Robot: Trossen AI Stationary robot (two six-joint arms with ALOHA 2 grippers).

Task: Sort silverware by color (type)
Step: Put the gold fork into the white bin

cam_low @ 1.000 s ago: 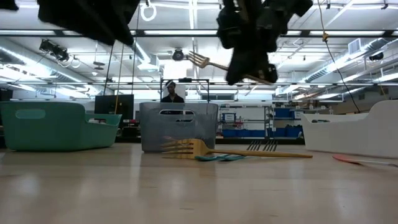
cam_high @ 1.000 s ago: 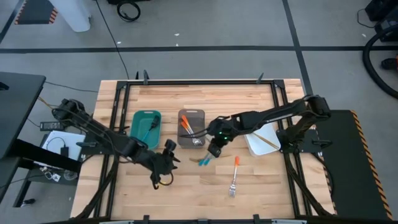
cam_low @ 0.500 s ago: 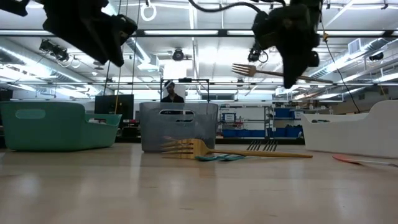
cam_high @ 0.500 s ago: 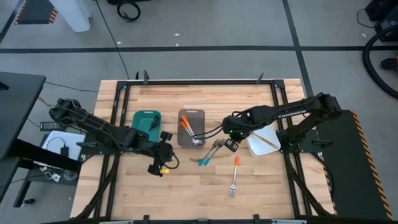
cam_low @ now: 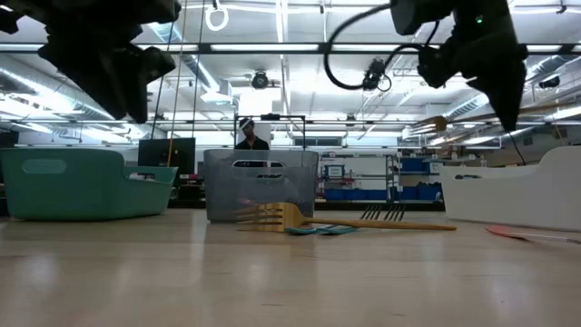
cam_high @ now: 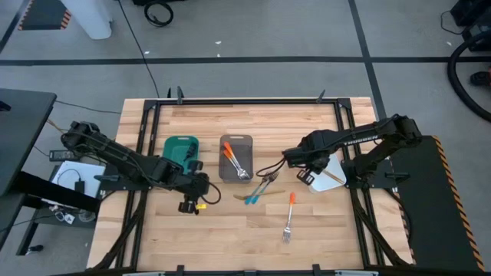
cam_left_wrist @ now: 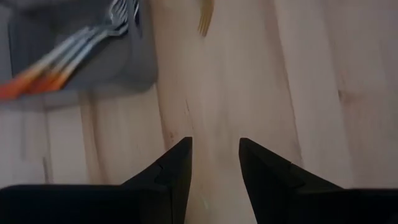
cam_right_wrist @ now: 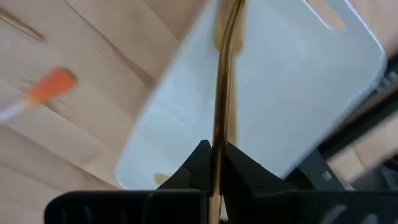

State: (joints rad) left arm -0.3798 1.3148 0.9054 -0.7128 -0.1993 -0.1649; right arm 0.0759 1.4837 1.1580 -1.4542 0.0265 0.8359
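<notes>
Slim gold-handled fork [cam_right_wrist: 219, 106] pinched above white tray [cam_right_wrist: 298, 93].

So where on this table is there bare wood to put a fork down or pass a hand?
Free: the far strip behind the teal tray, grey tray and white tray, and the near edge left of the orange fork. Crowded: the middle, with loose forks between the left gripper and the right gripper.

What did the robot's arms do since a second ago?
The right gripper, still shut on a gold fork, carried it from beside the grey tray over to the white tray. The left gripper, open and empty, drifted slightly left. The forks on the table and the teal tray stayed put.
</notes>
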